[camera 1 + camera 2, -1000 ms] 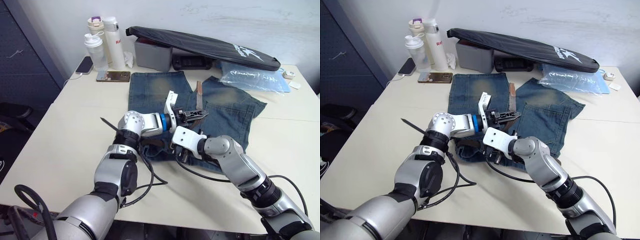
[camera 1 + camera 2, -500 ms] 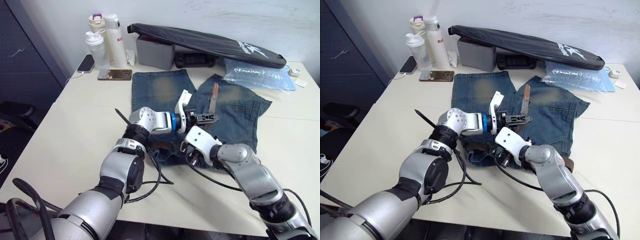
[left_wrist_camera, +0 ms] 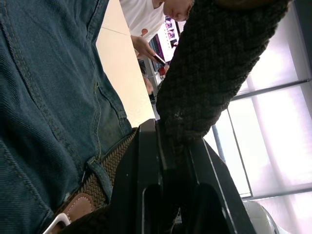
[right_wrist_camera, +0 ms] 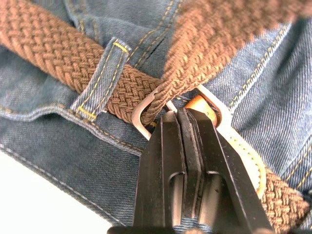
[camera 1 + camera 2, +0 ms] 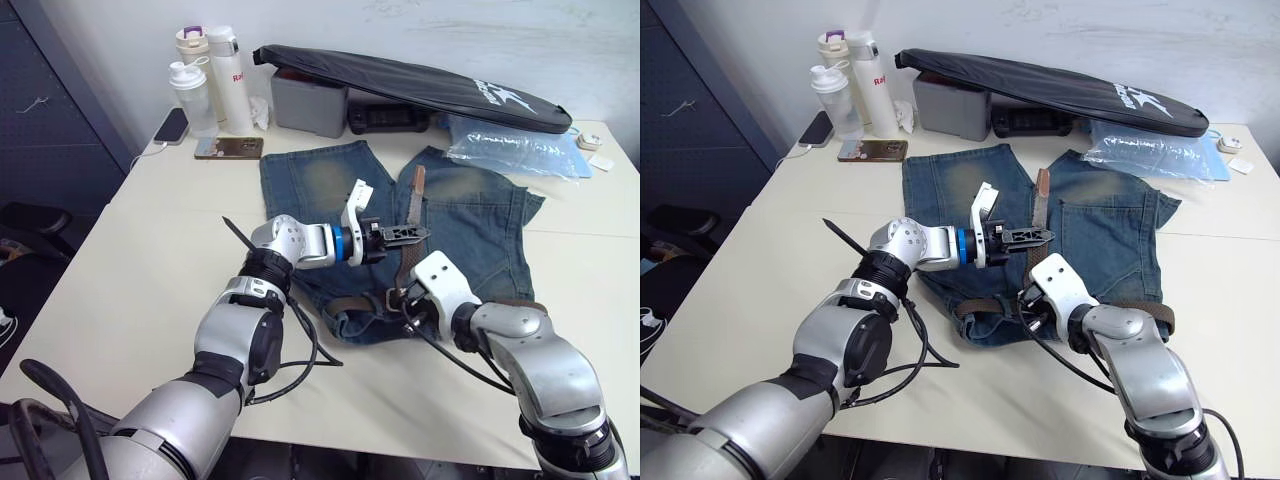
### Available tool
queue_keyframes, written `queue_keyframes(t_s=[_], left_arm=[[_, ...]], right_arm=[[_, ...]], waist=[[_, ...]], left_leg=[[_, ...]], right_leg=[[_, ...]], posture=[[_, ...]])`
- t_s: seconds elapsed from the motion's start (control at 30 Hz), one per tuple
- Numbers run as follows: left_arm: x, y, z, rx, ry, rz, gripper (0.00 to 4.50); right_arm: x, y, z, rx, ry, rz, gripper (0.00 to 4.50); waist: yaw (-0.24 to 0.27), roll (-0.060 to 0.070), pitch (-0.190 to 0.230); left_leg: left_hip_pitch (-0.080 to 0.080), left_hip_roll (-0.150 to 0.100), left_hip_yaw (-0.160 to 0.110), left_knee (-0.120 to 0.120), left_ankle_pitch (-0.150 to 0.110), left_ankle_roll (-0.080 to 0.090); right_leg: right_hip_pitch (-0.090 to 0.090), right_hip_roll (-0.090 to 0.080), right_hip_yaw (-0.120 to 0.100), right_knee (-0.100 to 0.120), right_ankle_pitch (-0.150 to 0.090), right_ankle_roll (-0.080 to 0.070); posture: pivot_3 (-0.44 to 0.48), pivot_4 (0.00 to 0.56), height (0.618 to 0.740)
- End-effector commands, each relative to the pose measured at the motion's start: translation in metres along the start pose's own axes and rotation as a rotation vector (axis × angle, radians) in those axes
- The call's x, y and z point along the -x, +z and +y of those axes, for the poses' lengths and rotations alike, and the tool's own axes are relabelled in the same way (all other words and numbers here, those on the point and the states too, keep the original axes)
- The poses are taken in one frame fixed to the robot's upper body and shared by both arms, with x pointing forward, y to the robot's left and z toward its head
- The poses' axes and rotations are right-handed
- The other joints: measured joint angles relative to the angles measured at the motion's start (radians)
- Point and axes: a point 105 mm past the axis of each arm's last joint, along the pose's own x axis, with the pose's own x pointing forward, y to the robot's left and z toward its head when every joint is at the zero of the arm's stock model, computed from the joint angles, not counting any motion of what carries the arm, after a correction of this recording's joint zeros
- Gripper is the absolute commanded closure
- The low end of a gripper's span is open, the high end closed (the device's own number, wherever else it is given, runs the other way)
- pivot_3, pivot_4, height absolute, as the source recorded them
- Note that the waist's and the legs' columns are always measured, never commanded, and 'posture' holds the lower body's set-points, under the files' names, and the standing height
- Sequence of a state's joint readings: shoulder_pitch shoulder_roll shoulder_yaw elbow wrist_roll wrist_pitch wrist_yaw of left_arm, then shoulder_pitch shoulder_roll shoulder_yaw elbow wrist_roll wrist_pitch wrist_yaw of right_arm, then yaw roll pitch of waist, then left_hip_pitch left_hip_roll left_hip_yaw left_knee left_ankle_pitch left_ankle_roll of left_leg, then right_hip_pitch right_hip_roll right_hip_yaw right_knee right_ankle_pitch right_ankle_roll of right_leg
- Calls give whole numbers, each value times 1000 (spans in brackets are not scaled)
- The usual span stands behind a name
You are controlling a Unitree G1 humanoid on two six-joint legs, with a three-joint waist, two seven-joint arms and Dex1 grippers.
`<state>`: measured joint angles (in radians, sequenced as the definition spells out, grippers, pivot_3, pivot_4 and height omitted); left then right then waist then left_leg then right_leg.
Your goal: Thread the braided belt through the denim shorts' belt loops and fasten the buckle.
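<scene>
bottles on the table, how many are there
3, all at the table's far left corner: a clear shaker bottle in front, a beige flask with a purple lid behind it, and a white flask beside them. Others may be hidden.

Head stereo overlooks table [image 5: 150, 260] (wrist cameras close-up).

1. Office or lab-type room.
2. Plain cream table [image 5: 150, 250] against white wall, bottles [image 5: 210, 80], phones [image 5: 228, 148], grey box [image 5: 308, 104].
3. Large bright windows [image 3: 273, 107], seated person [image 3: 151, 19] in left wrist view.
</scene>
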<state>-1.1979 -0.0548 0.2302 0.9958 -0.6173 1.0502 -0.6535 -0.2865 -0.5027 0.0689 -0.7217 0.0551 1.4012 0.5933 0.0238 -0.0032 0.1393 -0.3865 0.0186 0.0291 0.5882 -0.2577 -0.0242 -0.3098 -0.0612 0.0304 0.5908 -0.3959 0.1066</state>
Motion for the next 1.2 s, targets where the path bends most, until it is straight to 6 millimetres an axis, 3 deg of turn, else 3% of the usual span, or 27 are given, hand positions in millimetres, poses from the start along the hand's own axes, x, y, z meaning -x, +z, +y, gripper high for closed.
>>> queue_keyframes(t_s=[0.03,0.23,0.5,0.67,0.97,1.2], left_arm=[[4,2,1,-5,-6,-12,4500],[2,-2,0,-5,-11,3,4500],[-1,7,-17,-50,-50,10,4500],[-3,3,-18,-55,-48,31,4500],[1,3,-5,-127,34,43,4500],[7,-4,12,-189,106,86,4500]], right_arm=[[15,10,-21,-42,-94,-61,4382],[25,39,-18,-145,-13,-215,4382],[29,-2,-22,95,12,-2,4382],[8,-18,-27,136,10,29,4382],[-22,-15,8,52,136,-54,4382],[-32,-5,35,29,213,-95,4382]], waist=[[-1,1,1],[-6,1,2],[-3,-2,4],[-10,-2,4],[-41,-5,4],[-55,-6,5]], left_leg=[[0,0,0,0,0,0],[0,1,1,-1,4,-2],[-1,0,6,-4,6,-1],[0,0,7,-3,7,-2],[4,7,8,-3,8,-5],[16,12,8,-10,9,-16]], right_leg=[[0,0,0,0,0,0],[-6,3,2,4,0,0],[-13,2,5,10,0,1],[-13,2,5,9,0,1],[-11,7,6,12,0,1],[-11,21,19,16,0,1]], posture=[[0,150,740],[0,150,740],[0,150,740],[0,150,740],[0,150,740],[0,150,740]])
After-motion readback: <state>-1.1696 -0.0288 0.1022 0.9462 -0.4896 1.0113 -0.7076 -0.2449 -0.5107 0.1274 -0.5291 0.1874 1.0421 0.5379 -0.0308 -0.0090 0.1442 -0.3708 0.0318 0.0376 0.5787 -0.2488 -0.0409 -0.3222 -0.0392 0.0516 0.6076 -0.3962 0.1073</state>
